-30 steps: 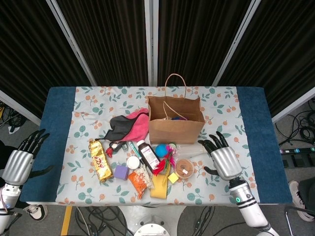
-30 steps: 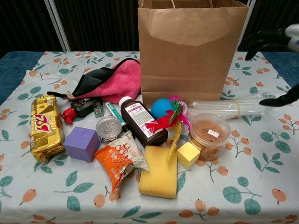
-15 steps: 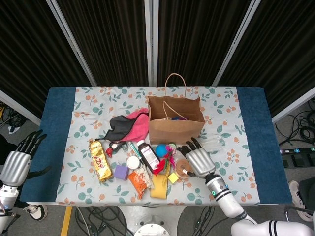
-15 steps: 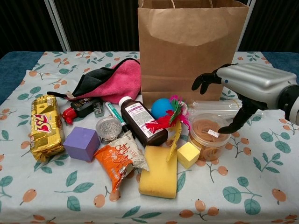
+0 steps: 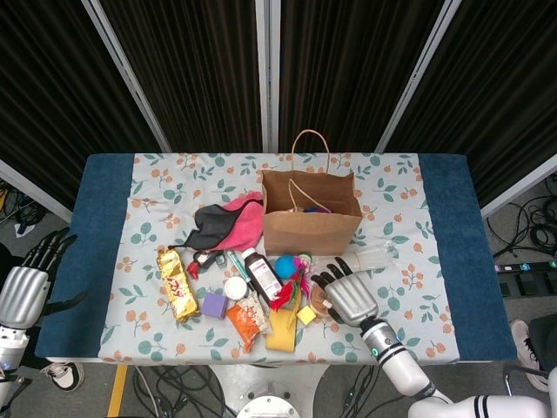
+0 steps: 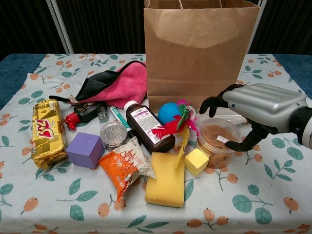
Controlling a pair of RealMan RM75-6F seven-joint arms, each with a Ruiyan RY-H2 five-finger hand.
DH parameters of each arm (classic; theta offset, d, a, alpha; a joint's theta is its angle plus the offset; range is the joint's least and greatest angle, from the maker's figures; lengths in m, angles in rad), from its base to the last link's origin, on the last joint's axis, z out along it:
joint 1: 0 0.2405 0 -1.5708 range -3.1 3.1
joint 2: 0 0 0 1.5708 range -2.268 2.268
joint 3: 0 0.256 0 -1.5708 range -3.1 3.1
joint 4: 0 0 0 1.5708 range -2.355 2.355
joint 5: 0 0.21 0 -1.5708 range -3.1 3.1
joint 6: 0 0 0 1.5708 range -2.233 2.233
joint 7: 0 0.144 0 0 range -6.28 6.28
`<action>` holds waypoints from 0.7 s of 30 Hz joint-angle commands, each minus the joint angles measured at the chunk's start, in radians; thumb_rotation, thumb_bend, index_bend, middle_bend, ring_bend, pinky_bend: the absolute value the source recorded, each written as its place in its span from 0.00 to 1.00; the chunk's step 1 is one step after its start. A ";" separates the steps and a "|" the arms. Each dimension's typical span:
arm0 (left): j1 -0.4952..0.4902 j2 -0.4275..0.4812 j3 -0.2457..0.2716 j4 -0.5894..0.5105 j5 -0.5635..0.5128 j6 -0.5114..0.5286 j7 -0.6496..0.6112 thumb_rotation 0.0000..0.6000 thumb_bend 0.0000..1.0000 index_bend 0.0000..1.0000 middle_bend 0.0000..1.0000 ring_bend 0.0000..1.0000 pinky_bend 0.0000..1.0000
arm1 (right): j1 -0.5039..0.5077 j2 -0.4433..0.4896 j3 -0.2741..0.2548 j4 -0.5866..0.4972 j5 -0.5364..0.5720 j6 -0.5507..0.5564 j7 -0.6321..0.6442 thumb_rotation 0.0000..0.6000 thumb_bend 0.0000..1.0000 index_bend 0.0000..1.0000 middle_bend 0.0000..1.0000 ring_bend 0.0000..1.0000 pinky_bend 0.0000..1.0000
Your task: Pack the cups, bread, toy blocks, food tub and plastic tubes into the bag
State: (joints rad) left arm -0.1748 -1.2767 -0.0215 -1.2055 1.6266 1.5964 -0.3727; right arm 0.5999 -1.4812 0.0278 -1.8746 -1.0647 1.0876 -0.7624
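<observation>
- Right hand [image 6: 253, 109] hovers over the food tub [image 6: 215, 140], fingers spread and curved, thumb down by the tub's right rim; nothing held, and I can't tell whether it touches.
- Food tub: clear round tub holding tan rubber-band-like stuff, upright on the tabletop [image 6: 273, 195], right of the yellow block [image 6: 196, 161], in front of the bag's right corner.
- Key relation: tub sits just left of the right palm, a little toward its thumb side; round, so no long axis to line up with. My read: a short drop and close should do it.
- Paper bag [image 6: 201, 51] stands open just behind the tub, mouth up, so the carry is up and back.
- Plastic tubes [image 5: 370, 258] lie flat between tub and bag, long axis left-right, mostly hidden by the hand in the chest view.
- Left hand [image 5: 22, 292] is off the tabletop's left edge, fingers apart, empty, well apart from everything; right hand is clearly nearer.
- Purple block [image 6: 86, 149] is near-left in the clutter, beside the orange snack packet [image 6: 125, 165].
- Surface: floral cloth over a blue tabletop. Dark curtain panels behind, cables on the floor.
</observation>
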 commanded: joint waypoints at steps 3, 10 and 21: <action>-0.001 0.000 -0.002 -0.001 -0.005 -0.005 -0.010 1.00 0.03 0.13 0.15 0.08 0.20 | 0.006 0.026 0.001 -0.050 -0.022 0.025 -0.015 1.00 0.00 0.21 0.25 0.12 0.00; -0.002 -0.003 -0.005 0.003 -0.006 -0.006 -0.013 1.00 0.03 0.13 0.15 0.08 0.20 | 0.024 0.045 -0.015 -0.080 0.054 0.020 -0.088 1.00 0.00 0.21 0.23 0.12 0.00; 0.007 -0.003 -0.004 0.017 -0.009 0.004 -0.023 1.00 0.03 0.13 0.15 0.08 0.20 | 0.054 0.013 -0.027 -0.068 0.133 0.033 -0.147 1.00 0.00 0.21 0.22 0.11 0.00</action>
State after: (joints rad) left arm -0.1681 -1.2791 -0.0258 -1.1886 1.6173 1.6006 -0.3951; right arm 0.6510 -1.4656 0.0016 -1.9434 -0.9345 1.1189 -0.9061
